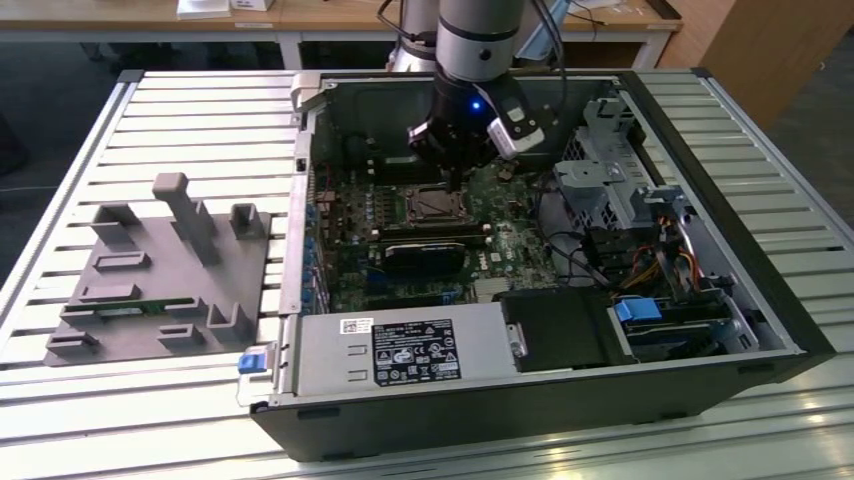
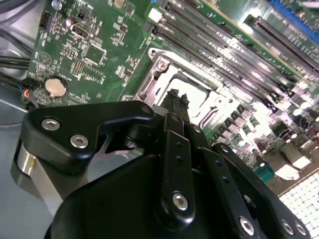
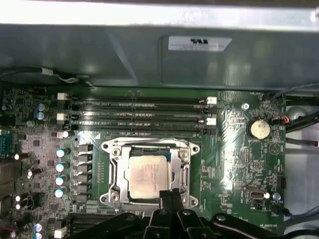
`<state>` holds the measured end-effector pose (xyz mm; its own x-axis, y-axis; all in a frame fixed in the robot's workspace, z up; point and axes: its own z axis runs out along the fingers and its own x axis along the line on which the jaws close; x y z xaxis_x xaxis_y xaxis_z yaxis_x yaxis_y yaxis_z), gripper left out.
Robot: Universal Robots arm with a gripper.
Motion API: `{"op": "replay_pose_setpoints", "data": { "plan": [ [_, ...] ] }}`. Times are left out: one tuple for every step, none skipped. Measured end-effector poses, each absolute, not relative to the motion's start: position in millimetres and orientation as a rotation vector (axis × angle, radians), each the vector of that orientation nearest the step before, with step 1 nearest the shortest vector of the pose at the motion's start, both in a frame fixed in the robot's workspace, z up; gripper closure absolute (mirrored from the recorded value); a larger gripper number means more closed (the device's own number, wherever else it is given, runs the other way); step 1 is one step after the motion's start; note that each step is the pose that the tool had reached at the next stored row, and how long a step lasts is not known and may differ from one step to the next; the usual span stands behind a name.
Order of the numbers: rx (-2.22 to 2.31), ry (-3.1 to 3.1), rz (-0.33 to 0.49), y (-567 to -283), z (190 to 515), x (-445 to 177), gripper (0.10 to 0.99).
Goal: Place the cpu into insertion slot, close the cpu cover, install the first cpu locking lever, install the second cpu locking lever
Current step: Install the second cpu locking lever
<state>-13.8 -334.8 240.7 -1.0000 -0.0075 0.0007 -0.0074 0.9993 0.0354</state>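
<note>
The cpu [image 3: 148, 174] lies flat in the insertion slot [image 1: 430, 206] on the green board, its silver-grey top showing through the square cutout. The cpu cover [image 3: 149, 148] is folded down over it as a silvery frame. My gripper [image 3: 169, 195] hovers just above the socket's edge on the side away from the memory slots. Its black fingers are shut together with nothing between them. In the second wrist view the gripper [image 2: 177, 97] points down at the socket frame [image 2: 209, 107]. In the exterior view the gripper [image 1: 454, 172] hangs inside the open computer case. I cannot tell how the locking levers stand.
Long black memory slots [image 3: 139, 112] run beside the socket, a coin battery [image 3: 259, 129] sits further off. The case wall [image 3: 149, 55] rises behind the board. A power supply [image 1: 400, 350], cables [image 1: 601, 260] and a drive cage [image 1: 601, 170] crowd the case. A grey fixture [image 1: 160, 270] lies at the exterior view's left.
</note>
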Motion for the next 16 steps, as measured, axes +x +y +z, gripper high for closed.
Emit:
{"op": "replay_pose_setpoints", "data": {
  "plan": [
    [0.012,-3.140,-0.056,-336.8,240.7,-13.9,0.980],
    [0.012,-3.140,-0.055,-338.8,240.7,-14.1,0.980],
    [0.012,-3.140,-0.055,-340.1,240.7,-14.3,0.980],
    [0.012,-3.140,-0.055,-341.2,240.7,-14.3,0.980],
    [0.012,-3.140,-0.055,-342.6,240.7,-14.4,0.980],
    [0.012,-3.140,-0.056,-344.2,240.7,-14.4,0.980],
    [0.012,-3.140,-0.056,-345.6,240.7,-14.4,0.980],
    [0.012,-3.140,-0.056,-347.0,240.7,-14.4,0.980],
    [0.012,-3.140,-0.055,-348.5,240.7,-14.4,0.980],
    [0.012,-3.140,-0.055,-350.2,240.8,-14.5,0.980],
    [0.012,-3.140,-0.055,-352.0,240.7,-14.4,0.980],
    [0.012,-3.140,-0.056,-353.1,240.6,-14.4,0.980],
    [0.012,-3.139,-0.059,-353.8,240.4,-14.4,0.980],
    [0.012,-3.135,-0.072,-354.3,240.3,-14.4,0.980],
    [0.011,-3.132,-0.092,-354.8,240.1,-14.5,0.980],
    [0.011,-3.129,-0.110,-355.5,239.8,-14.5,0.980]
  ]
}}
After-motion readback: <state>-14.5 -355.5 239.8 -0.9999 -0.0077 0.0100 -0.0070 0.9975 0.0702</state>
